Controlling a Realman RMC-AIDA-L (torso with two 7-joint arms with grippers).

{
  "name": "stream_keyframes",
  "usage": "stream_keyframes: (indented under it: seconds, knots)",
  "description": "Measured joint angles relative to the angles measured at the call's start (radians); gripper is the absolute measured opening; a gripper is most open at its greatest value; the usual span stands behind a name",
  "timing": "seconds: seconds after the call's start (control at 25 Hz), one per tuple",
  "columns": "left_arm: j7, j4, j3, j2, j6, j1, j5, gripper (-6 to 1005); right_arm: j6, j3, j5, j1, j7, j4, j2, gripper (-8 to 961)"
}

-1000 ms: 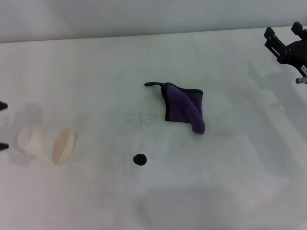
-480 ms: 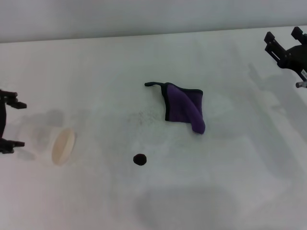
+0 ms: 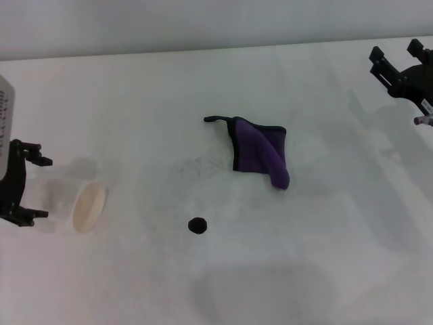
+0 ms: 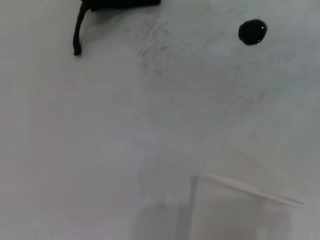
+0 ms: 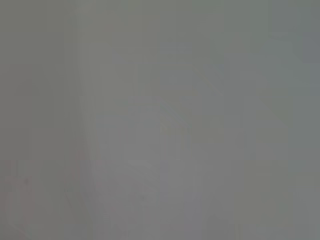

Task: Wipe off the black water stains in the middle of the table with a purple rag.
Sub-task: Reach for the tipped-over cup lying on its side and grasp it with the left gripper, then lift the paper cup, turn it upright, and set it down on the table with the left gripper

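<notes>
Pre-grasp step: folded purple rag untouched, small round black stain unwiped; right gripper and left gripper both spread, empty; next, grasp cup.

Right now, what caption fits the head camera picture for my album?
Purple rag lies untouched beyond the black blot; open left gripper beside a tipped cup.

Soft even light, faint shadows

White table – purple rag mid-table, black stain nearer, clear cup on its side at left
</notes>
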Motion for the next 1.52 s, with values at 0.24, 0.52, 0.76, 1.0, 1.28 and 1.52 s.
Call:
stream_keyframes:
  seconds: [0.24, 0.52, 0.76, 1.0, 1.28, 1.52]
  knots:
    - [0.034, -0.037, 0.001, -0.001, 0.028, -0.005, -0.025, 826, -0.006, -0.003, 0.002, 0.006, 0.0, 0.004, 0.0, 817]
    - [0.098, -0.128, -0.001, 0.0, 0.095, -0.008, -0.091, 817, -0.003, -0.004, 0.003, 0.001, 0.001, 0.005, 0.0, 817]
    - [0.129, -0.186, -0.005, 0.0, 0.14, -0.016, -0.103, 809, -0.002, -0.005, 0.003, 0.002, 0.007, 0.007, 0.0, 817]
    - [0.129, -0.205, -0.003, 0.001, 0.143, -0.016, -0.103, 802, -0.001, -0.005, 0.002, 0.003, 0.012, 0.008, 0.0, 817]
    - [0.126, -0.208, -0.009, -0.001, 0.145, -0.01, -0.105, 793, -0.001, -0.005, 0.001, 0.006, 0.013, 0.008, 0.0, 817]
    - [0.126, -0.197, -0.029, -0.003, 0.169, 0.013, -0.244, 769, 0.001, -0.016, 0.001, -0.002, 0.014, 0.008, -0.001, 817]
